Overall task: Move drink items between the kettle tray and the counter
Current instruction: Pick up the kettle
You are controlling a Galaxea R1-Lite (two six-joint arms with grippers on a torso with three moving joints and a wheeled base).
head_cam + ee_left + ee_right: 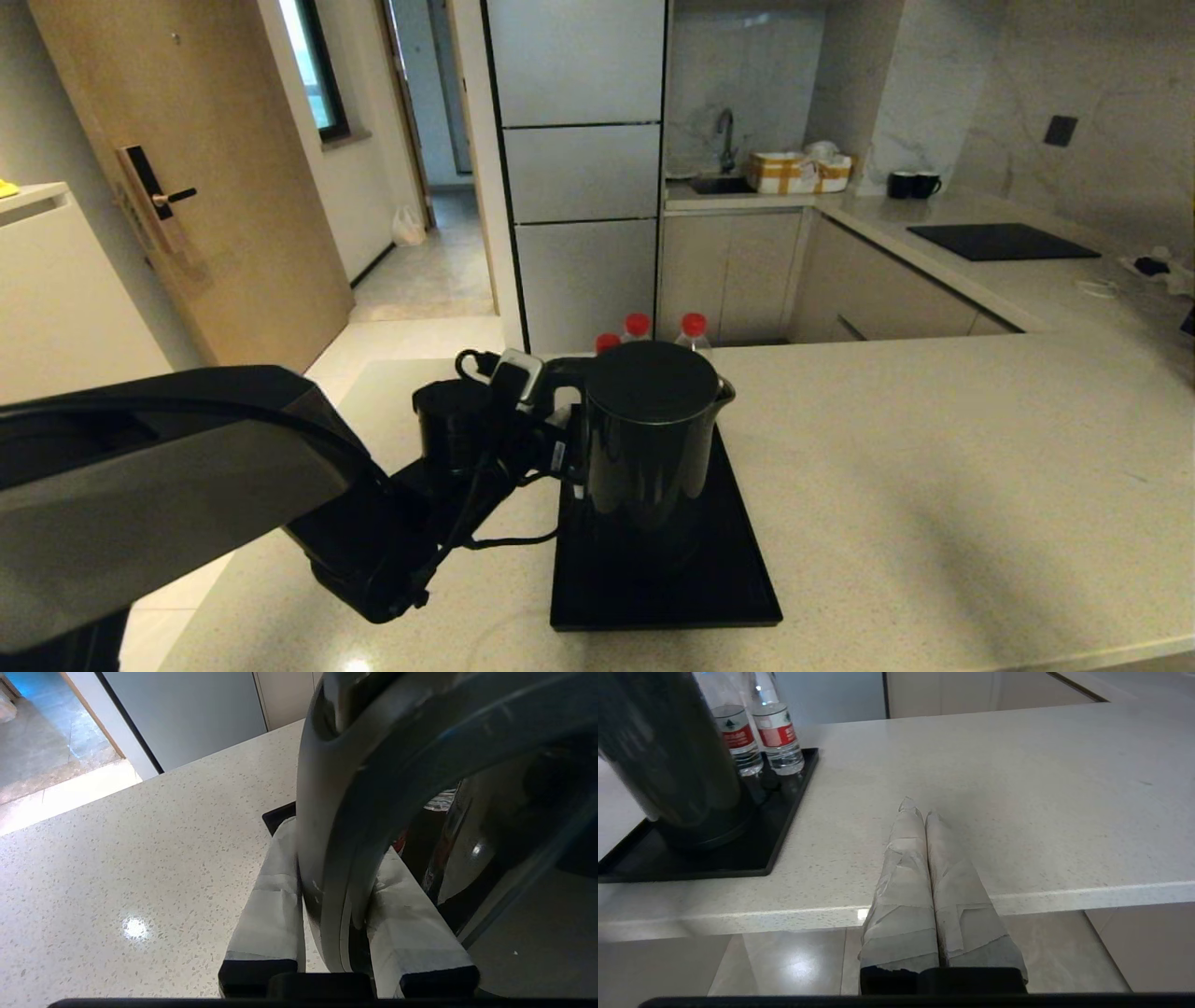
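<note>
Kitchen counter [934, 448] still carried the kettle tray [738, 597], with the kettle [649, 439] on it and water bottles [756, 732] at its far end. Nothing looked moved yet. The left gripper [334, 891] was clamped on the kettle handle [336, 826]; the right gripper [927, 858] was parked shut off the near edge.

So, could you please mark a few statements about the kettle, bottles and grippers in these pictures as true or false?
1. The left gripper has its fingers on either side of the kettle handle. True.
2. The kettle lies tipped over on the counter. False: it stands upright on the tray.
3. The water bottles stand on the tray behind the kettle. True.
4. The right gripper holds a bottle. False: it is shut and empty, at the counter's edge.
</note>
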